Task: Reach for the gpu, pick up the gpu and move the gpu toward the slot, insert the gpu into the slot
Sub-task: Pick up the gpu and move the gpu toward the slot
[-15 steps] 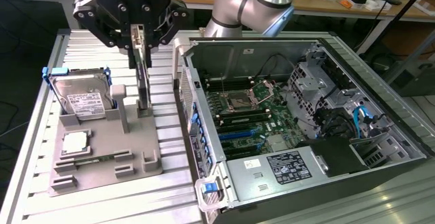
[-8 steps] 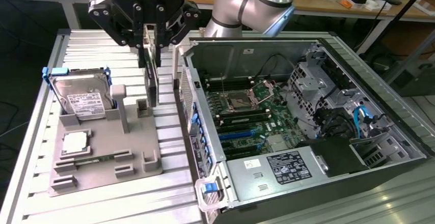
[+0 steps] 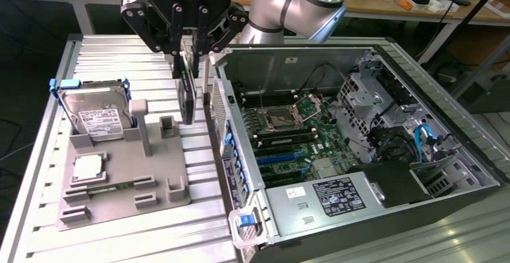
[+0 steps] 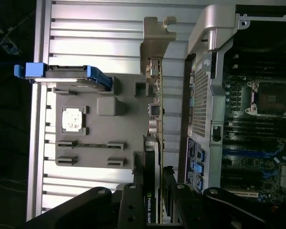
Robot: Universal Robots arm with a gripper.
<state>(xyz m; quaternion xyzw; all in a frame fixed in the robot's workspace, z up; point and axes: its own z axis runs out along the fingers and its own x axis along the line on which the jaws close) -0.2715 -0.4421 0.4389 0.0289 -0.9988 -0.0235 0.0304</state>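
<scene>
Wrist view: reads "NVIDIA QUAD" on the gpu [image 4: 151,155], rest cut off. Exterior view: reads "ROBOTIQ" on the tool [image 3: 191,52], pinching the gpu upright, just outside the open case [image 3: 319,57].

Bench surfaces: mostly bare metal and matt plastic.
My gripper [image 3: 190,52] is matt black. The gpu [image 3: 186,92] is a dull dark card with a shiny metal bracket [image 4: 155,42]. The hard drive [image 3: 97,118] is brushed silver metal in a blue plastic frame. The fixture tray [image 3: 119,182] is matt grey plastic, the table [image 3: 42,161] ribbed satin aluminium, and the computer case [image 3: 271,66] bare sheet metal. The slot [image 3: 280,155] is smooth blue plastic.
</scene>
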